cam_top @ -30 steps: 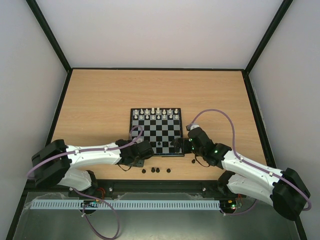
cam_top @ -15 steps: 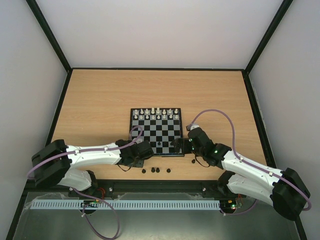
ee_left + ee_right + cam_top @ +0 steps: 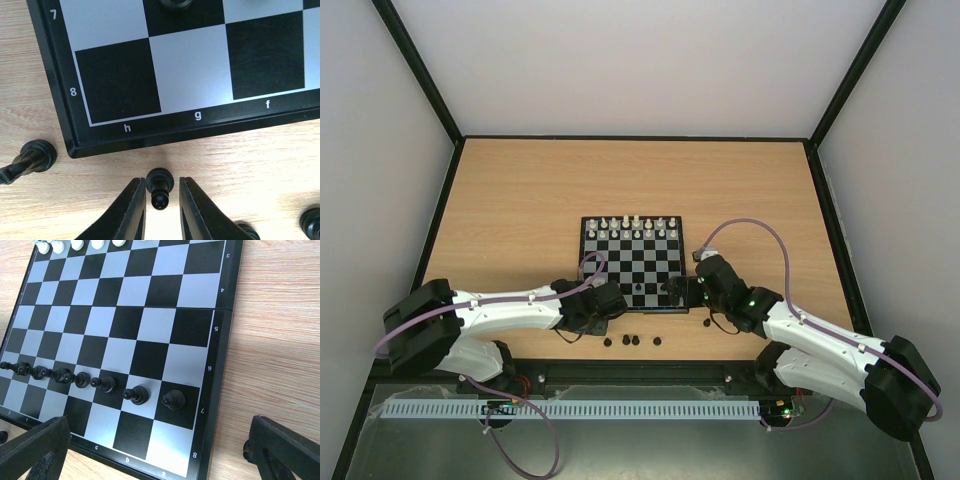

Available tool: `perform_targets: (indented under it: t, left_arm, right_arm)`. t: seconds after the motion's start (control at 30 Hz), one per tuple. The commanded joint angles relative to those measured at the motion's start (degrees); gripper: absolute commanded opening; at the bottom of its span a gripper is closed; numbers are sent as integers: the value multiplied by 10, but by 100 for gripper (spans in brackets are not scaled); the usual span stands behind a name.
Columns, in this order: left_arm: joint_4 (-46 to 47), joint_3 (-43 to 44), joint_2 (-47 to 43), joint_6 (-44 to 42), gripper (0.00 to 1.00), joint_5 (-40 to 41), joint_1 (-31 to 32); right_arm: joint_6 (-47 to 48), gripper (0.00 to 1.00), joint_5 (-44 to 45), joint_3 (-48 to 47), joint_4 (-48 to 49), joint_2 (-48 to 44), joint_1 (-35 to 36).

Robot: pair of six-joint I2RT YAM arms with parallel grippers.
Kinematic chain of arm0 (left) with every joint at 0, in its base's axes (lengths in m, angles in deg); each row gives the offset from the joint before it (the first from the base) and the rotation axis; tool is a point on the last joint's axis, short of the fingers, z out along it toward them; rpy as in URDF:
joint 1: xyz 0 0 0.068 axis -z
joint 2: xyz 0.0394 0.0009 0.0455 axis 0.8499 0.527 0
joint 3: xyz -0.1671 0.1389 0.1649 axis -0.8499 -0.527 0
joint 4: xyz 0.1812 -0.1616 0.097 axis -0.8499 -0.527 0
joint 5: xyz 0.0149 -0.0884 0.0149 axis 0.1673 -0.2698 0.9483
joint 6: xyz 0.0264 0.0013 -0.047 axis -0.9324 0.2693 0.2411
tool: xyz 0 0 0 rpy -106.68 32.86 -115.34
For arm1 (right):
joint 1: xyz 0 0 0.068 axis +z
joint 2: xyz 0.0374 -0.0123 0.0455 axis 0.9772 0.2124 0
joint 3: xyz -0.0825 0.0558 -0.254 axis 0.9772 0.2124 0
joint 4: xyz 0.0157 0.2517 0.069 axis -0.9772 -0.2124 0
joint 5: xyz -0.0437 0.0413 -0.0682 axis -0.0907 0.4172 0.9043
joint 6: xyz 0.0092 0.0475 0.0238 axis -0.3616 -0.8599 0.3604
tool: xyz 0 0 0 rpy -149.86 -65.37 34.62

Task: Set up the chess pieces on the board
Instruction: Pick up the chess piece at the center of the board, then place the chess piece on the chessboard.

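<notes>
Almost nothing has shifted in the overhead view since a second ago: both arms lie where they were, at the near corners of the board [image 3: 586, 262].

In the left wrist view, the left end effector [image 3: 162, 181] has its two fingers drawn close on either side of a black pawn [image 3: 159, 192]. The pawn is on the counter [image 3: 250, 160] just below the board's h corner. I cannot tell whether it is actually pinched.

More loose black pieces [image 3: 632, 341] sit on the counter below the board's near edge.

The right end effector [image 3: 160, 425] is spread wide, released, over the board's lower right corner. A row of black pawns [image 3: 100, 382] stands on rank 7, and the white pieces [image 3: 75, 245] are at the upper left.
</notes>
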Motion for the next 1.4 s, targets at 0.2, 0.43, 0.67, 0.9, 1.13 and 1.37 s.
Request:
perform_targets:
  t: [0.2,0.43,0.67,0.9,1.13,1.37]
  left_arm:
    - [-28,-11,-2,3,20,1,4]
    - [-25,-9,4,1,12,3,4]
    - [-44,12,1,-7,6,11,4]
    - [-93,61,-18,-43,7,38,-25]
    - [-98,105,-17,-116,8,54,-99]
    - [-52,121,0,-159,10,42,-153]
  right_arm:
    - [5,99,-2,6,2,3,-1]
    - [5,99,-3,6,2,2,-1]
    - [5,98,-4,6,2,2,-2]
    - [5,99,-3,6,-1,-2,-2]
    - [5,99,2,6,-4,-7,-1]
    - [5,99,1,6,-1,3,-1]
